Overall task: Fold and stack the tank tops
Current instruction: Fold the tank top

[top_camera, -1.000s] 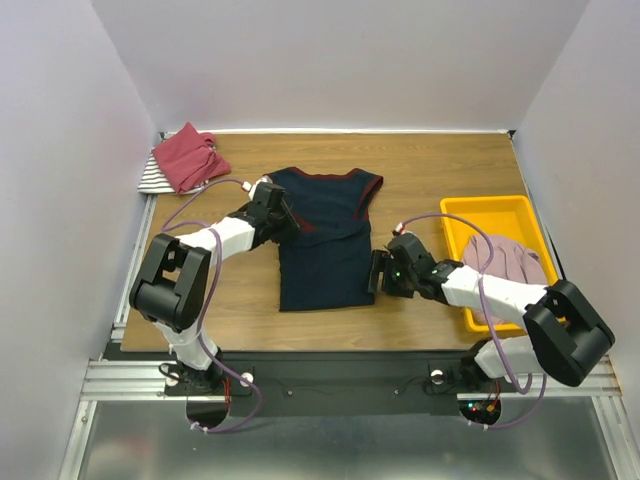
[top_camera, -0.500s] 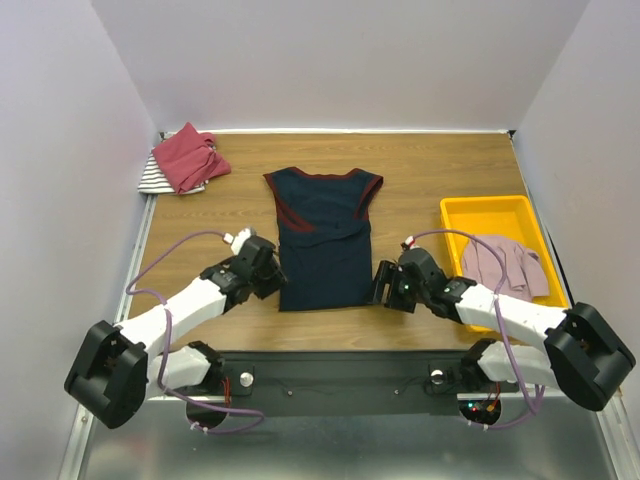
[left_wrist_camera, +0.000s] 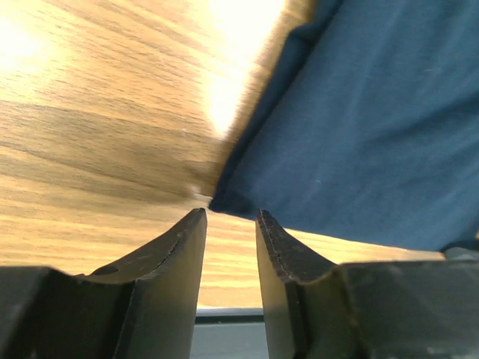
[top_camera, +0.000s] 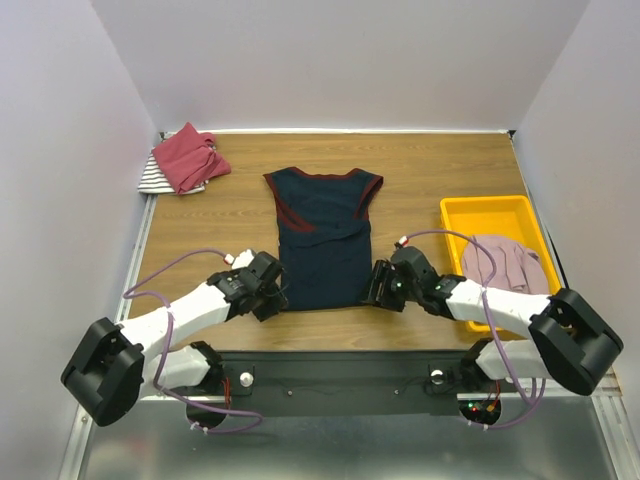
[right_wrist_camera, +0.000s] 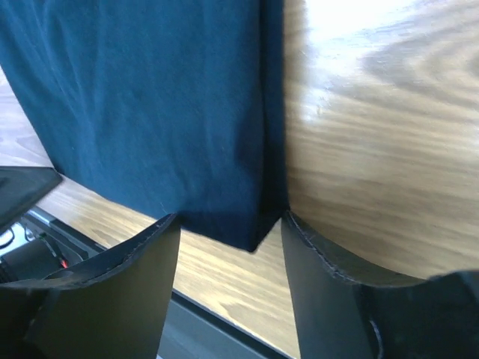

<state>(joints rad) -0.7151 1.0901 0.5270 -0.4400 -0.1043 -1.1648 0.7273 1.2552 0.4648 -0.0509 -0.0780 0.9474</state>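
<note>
Left claw (left_wrist_camera: 228, 215) and right claw (right_wrist_camera: 230, 224) sat open at hem corners of the navy tank top (top_camera: 322, 245) (right straddling cloth), so deep, even pinches seemed smart.

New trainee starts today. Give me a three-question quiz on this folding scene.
1. True or false: the pink top lies in the tray.
2. Where do the left gripper and right gripper sit? A) at the near corners of the navy top B) at its shoulders C) over the tray
3. Fill in: the red top lies partly on the ___ top.
Key: 1 true; 2 A; 3 striped top.
</note>
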